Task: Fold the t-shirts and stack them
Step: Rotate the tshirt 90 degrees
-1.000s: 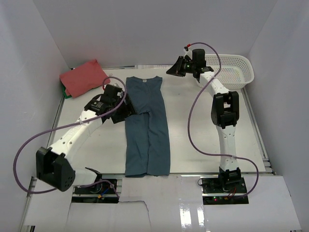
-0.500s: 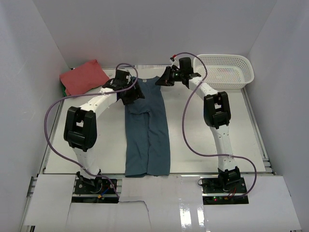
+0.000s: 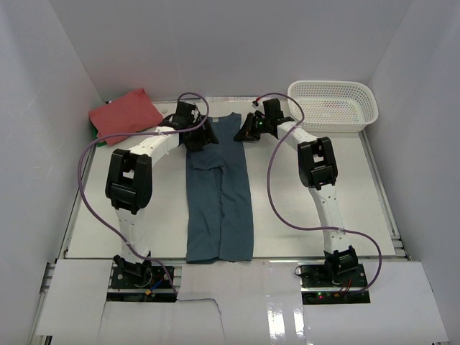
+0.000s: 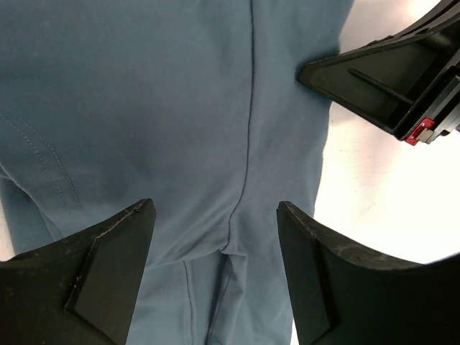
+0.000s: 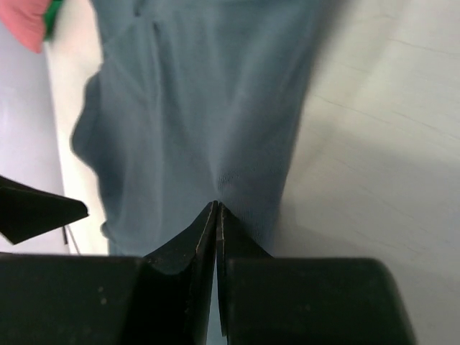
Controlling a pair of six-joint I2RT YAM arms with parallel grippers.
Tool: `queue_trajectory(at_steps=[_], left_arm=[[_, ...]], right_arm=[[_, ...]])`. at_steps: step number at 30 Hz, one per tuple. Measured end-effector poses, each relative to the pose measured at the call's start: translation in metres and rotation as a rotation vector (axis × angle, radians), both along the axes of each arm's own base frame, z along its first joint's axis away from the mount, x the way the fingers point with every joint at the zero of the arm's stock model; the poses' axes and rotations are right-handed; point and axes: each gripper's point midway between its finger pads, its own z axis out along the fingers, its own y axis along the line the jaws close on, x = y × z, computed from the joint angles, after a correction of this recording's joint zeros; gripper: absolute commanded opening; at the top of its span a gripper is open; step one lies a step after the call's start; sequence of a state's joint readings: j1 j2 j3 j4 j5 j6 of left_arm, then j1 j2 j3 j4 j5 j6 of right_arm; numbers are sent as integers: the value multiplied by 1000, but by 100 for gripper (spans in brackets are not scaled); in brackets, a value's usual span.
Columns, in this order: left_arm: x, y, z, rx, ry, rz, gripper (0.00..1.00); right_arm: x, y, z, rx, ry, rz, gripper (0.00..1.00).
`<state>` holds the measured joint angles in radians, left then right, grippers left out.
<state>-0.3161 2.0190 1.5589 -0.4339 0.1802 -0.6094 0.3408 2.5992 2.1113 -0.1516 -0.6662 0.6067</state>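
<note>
From above, the dark teal-blue t-shirt (image 3: pixel 219 201) is lying as a long narrow strip down the middle of the desk (image 3: pixel 363 201). Its hem is reaching the near edge and its neck is pointing at the far edge. The coral-red t-shirt (image 3: pixel 123 115) is sitting folded in the far left corner, and the white basket (image 3: pixel 333 106) is sitting in the far right corner. You are holding both arms out over the neck end, the left arm (image 3: pixel 154 141) at its left side and the right arm (image 3: pixel 327 208) at its right side.

Through the left wrist camera, your left jaws are standing released. Their fingers (image 4: pixel 90 280) are spread wide, with teal cloth showing between them and nothing grasped.

Through the right wrist camera, your right jaws are clenched tip to tip over the teal cloth near its edge. Whether they are pinching any fabric, you cannot tell.
</note>
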Motion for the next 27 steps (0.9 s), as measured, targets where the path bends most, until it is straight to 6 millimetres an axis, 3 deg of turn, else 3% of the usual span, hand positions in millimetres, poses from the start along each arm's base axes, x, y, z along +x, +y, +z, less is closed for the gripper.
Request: queue_trajectory(at_steps=[5,18,22,27], left_arm=[[-1,-1,-4,2,5,-11,79],[-5,0,-7,11,12,-36,79],[-6,1,1,26,5,-49,79],[-19,7,41,29,-41,-68,80]], right_arm=[[5,-6,-8,-63,-36,-14,10],[12,-6,4,-88,-100,-9,13],[-2,-7,31,-72,-125,31,19],[-52,-19,84,-83,-163,92,26]])
